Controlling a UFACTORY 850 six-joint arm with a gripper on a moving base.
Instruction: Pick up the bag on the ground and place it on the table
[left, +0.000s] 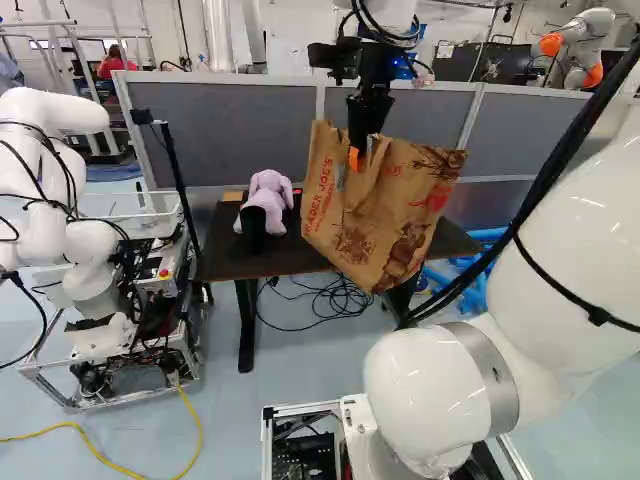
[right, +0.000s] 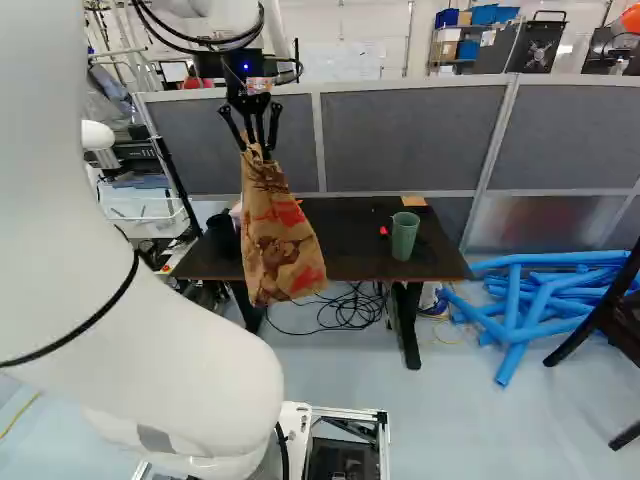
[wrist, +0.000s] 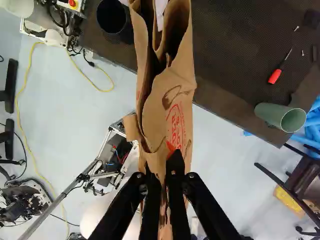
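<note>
The bag (right: 283, 240) hung in the air at the worktop's (right: 350, 235) near side, its lower end overlapping the worktop's edge in both base views; whether it touched that edge could not be told. The end effector (left: 362, 152) was closed on the bag's upper rim, brown paper pinched between its fingers (wrist: 176, 177). The arm (right: 150, 330) ran out of both base views at the upper border.

The bag's contents were hidden: in the wrist view its mouth opened onto dark folds. A pale object inside or behind that mouth could not be identified. The lilac plush toy (left: 270, 190) was partly masked by the black cup (wrist: 114, 20) in the left base view and almost wholly covered in the right one. The green cup (right: 404, 236), plain in the right base view, was lost behind the bag in the left. Of the red-handled screwdriver (wrist: 274, 76), only a red spot showed in the right base view.

The bag's long axis ran steeply downward, tilted off vertical: bottom to the right of the top in the right base view, mouth upward.
</note>
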